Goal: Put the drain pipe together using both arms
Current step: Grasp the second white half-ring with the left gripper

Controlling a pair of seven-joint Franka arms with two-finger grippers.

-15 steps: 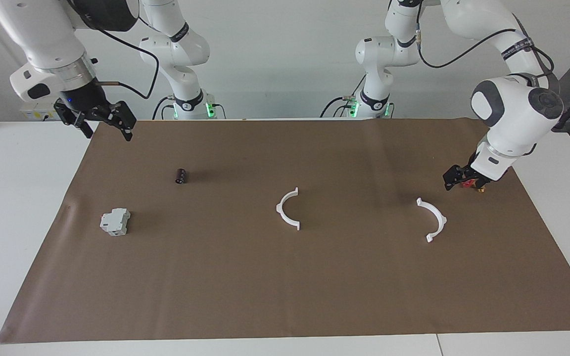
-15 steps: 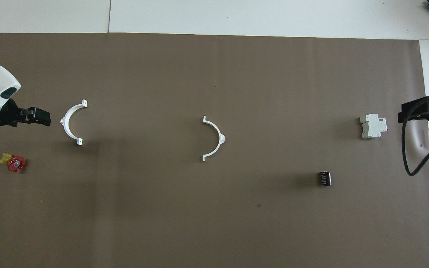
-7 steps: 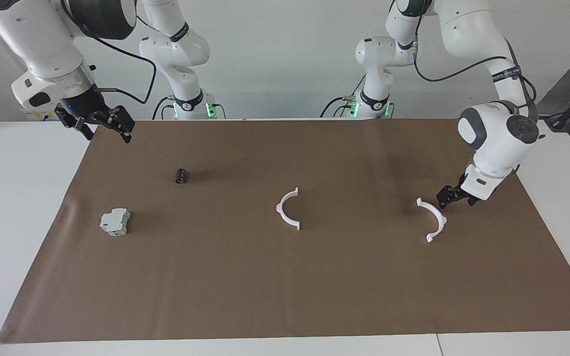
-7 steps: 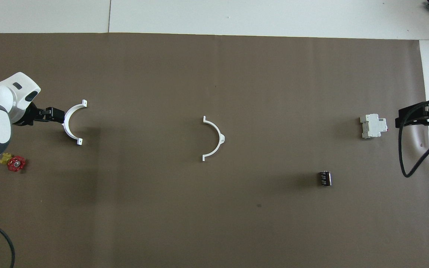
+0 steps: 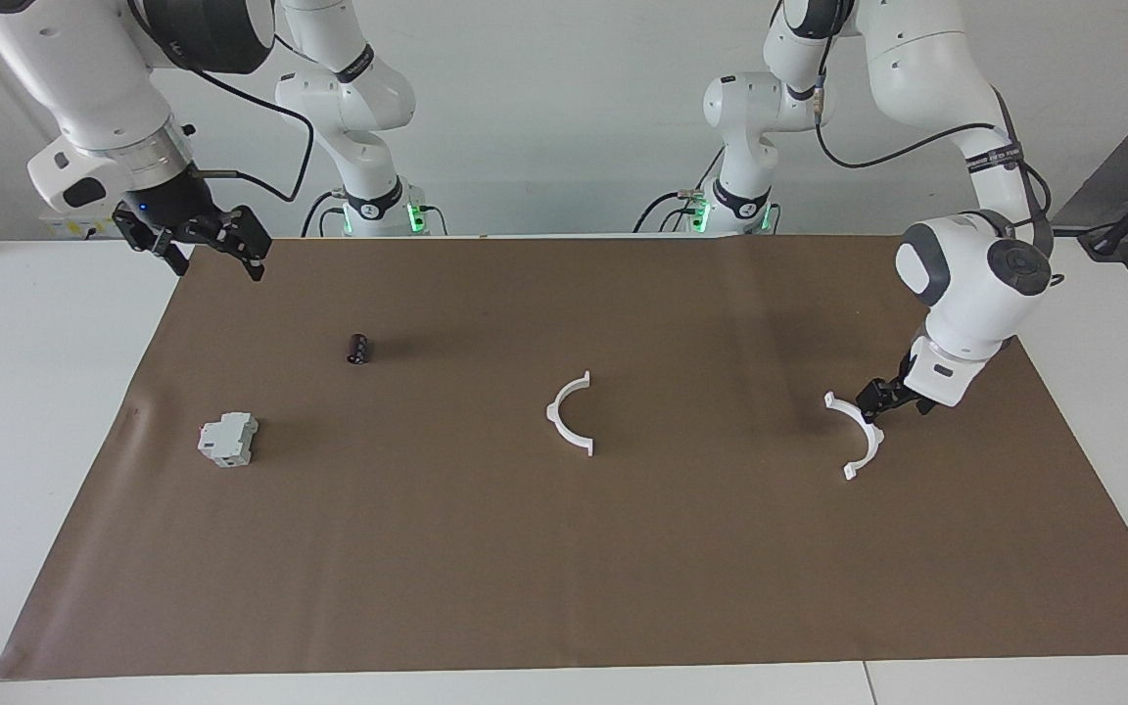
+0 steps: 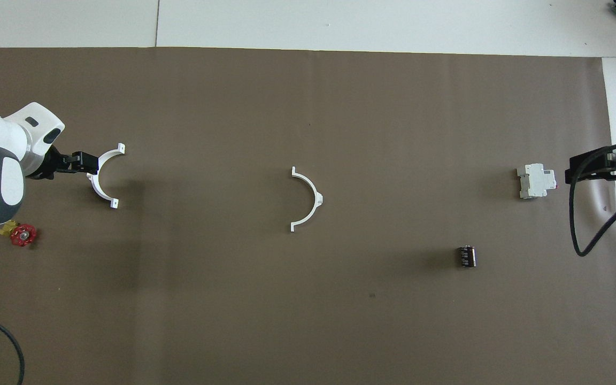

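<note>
White arms [image 5: 956, 59], black cables [image 5: 877, 147]

**Left arm low, right arm high**

Left arm bends down steeply, wrist tilted, left gripper [image 5: 870, 402] low over the mat. Right arm hangs raised at its own end, right gripper [image 5: 200, 242] pointing down with fingers spread apart.

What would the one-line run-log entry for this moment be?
left gripper: at outer half-ring | right gripper: waiting, open, over mat edge | middle half-ring: untouched
</note>
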